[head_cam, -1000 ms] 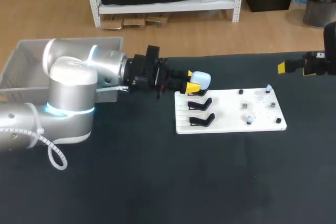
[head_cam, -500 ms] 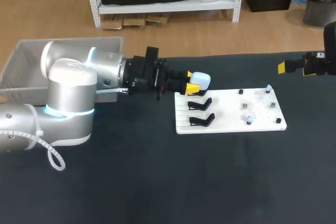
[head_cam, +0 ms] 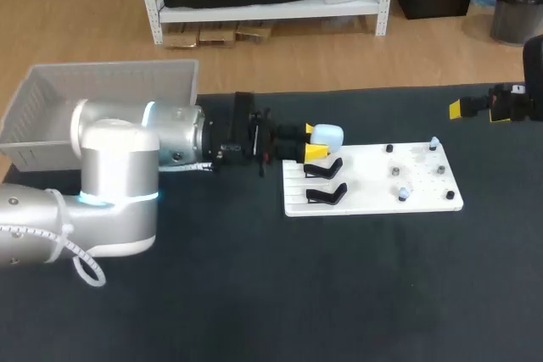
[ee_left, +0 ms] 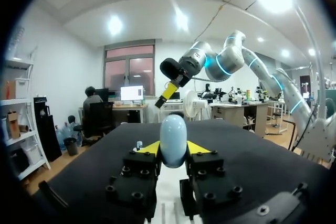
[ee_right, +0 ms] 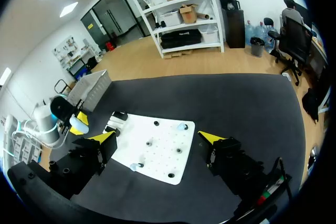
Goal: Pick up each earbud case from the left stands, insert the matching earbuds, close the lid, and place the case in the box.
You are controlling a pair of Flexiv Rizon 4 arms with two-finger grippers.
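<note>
Left claw (ee_left: 173, 149): both yellow tips are pressed against the flanks of a pale blue earbud case (ee_left: 173, 139). It is pinched low, with the rounded top standing proud of the fingers. From overhead, the case hangs at the far left corner of the white board (head_cam: 373, 177), over the first stand. I cannot tell whether it is clear of that stand.

Handling, as I judge it:
- The case is small and light, with a hard glossy shell. It is egg-smooth, so it is likely to squirt out of a hard squeeze or twist in a loose one.
- The best hold is across the broad sides of the lower half, as it is held here, which leaves the lid half free to open and shut.
- The hinge is probably the weak part.

Beside it, two black stands (head_cam: 325, 195) sit bare on the board. Small pale earbuds (head_cam: 404, 193) stand among the pegs at the board's other end.

Right claw (ee_right: 157, 140): fingers spread wide and holding nothing. It is above the table (head_cam: 339, 294) at its right edge, well apart from the board.

The grey box (head_cam: 51, 99) sits off the table's far left corner, behind the left arm.
</note>
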